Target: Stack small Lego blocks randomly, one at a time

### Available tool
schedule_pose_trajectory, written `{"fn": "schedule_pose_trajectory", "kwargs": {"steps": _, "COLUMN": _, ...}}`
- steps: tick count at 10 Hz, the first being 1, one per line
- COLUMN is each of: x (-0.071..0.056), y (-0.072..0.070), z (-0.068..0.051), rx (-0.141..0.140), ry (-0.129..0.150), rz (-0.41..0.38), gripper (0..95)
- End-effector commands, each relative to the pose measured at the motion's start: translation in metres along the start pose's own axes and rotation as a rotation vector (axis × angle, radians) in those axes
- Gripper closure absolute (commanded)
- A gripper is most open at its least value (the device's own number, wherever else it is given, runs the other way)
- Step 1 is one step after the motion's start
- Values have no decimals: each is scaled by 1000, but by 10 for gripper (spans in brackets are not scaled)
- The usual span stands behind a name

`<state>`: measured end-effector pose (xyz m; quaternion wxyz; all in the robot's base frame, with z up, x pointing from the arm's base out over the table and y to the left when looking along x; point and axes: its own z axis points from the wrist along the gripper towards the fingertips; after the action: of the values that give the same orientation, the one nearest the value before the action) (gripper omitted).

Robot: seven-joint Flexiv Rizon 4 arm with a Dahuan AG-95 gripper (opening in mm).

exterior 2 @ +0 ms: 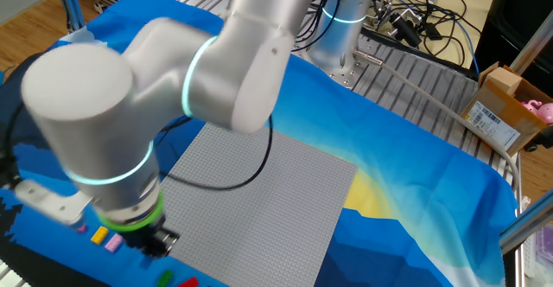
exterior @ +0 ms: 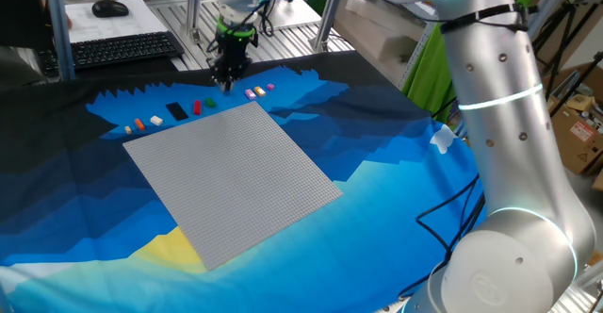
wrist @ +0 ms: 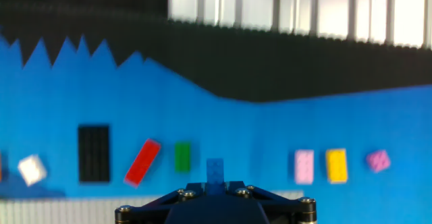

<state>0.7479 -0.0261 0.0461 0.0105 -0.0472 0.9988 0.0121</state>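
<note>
The small Lego blocks lie in a loose row on the blue cloth of the tabletop, just beyond the far edge of the grey baseplate [exterior: 234, 183]. In the hand view, reading from 9 o'clock to 3 o'clock: a white block [wrist: 31, 169], tilted; a black block [wrist: 94, 154], upright; a red block [wrist: 142, 162], leaning toward 1 o'clock; a green block [wrist: 182, 156]; a blue block [wrist: 214, 173]; a pink block [wrist: 304, 166]; a yellow block [wrist: 336, 166]; and a purple block [wrist: 379, 160], slightly tilted. The blocks are apart from one another, except that pink and yellow sit just beside each other.

The blue block stands at 12 o'clock from the gripper [wrist: 214, 191] housing, directly on its centre line. Its lower end is hidden behind the housing. The jaws themselves are visible in the hand view, close together, but I cannot tell whether they are closed on the blue block.

In one fixed view the gripper [exterior: 228, 71] hangs low over the row, between the red block [exterior: 197, 107] at its 8 o'clock and the pink block [exterior: 251, 93] at its 4 o'clock. Orange [exterior: 138, 123] and white [exterior: 155, 121] blocks lie toward the 9 o'clock end of the row.

In the other fixed view part of the row is out of frame; the gripper [exterior 2: 159, 240] is near the lower edge, with the yellow block [exterior 2: 99, 233] and pink block [exterior 2: 114, 242] at its 9 o'clock
</note>
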Motion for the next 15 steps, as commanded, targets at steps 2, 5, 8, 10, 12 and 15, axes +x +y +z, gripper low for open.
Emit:
{"fn": "schedule_pose_trajectory", "kwargs": {"steps": 2, "x": 37, "y": 8, "z": 3, "rx": 7, "ry": -12, "rz": 16, "gripper": 950}}
{"fn": "schedule_pose_trajectory", "kwargs": {"steps": 5, "x": 44, "y": 11, "z": 8, "rx": 7, "ry": 1, "rz": 10, "gripper": 950}}
{"fn": "schedule_pose_trajectory", "kwargs": {"steps": 8, "x": 50, "y": 11, "z": 19, "rx": 11, "ry": 16, "rz": 19, "gripper": 950}}
{"fn": "schedule_pose_trajectory", "kwargs": {"steps": 10, "x": 53, "y": 12, "z": 25, "rx": 9, "ry": 7, "rz": 21, "gripper": 950}}
{"fn": "schedule_pose_trajectory", "kwargs": {"steps": 12, "x": 53, "y": 14, "z": 28, "rx": 9, "ry": 6, "rz": 21, "gripper": 950}}
{"fn": "schedule_pose_trajectory", "kwargs": {"steps": 15, "x": 55, "y": 17, "z": 30, "rx": 10, "ry": 4, "rz": 33, "gripper": 950}}
